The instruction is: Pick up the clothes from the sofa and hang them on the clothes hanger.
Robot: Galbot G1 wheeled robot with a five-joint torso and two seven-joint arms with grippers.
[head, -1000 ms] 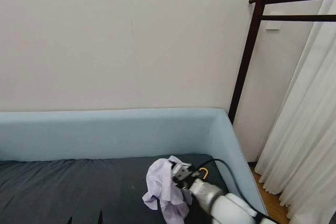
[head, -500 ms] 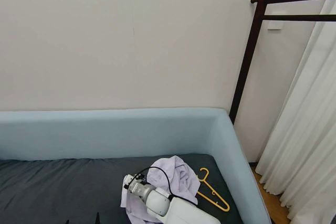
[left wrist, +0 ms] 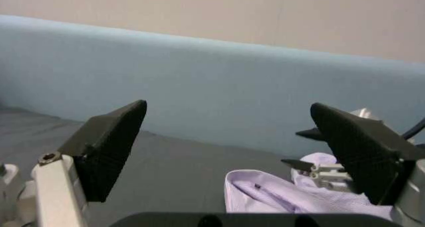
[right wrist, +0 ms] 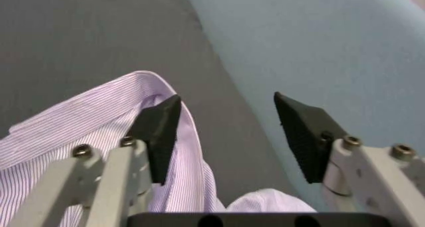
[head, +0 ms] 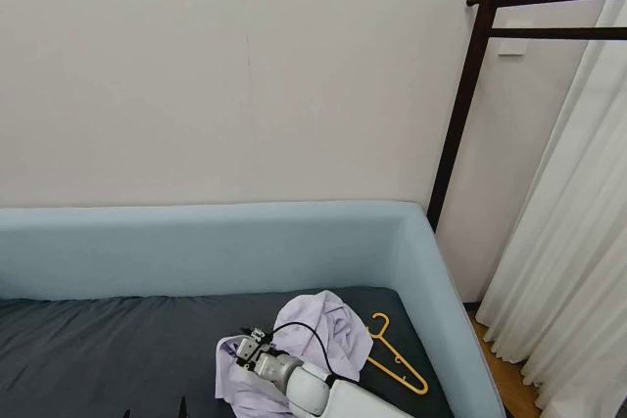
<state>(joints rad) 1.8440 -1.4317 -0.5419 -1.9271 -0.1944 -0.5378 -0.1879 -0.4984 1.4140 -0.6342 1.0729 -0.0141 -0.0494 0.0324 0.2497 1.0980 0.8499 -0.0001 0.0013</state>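
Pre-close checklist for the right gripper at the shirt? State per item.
1. Right gripper open: ok.
2. Shirt in the gap: not ok; one finger sits over the fabric's edge, and the gap is mostly over bare seat.
3. Hanger clear of the grasp: ok; it lies on the seat at the shirt's other side.
4. Hanger touching the shirt: cannot tell.
5. Left gripper open, off the shirt: ok.
6. Rack bar free: ok on the part seen.
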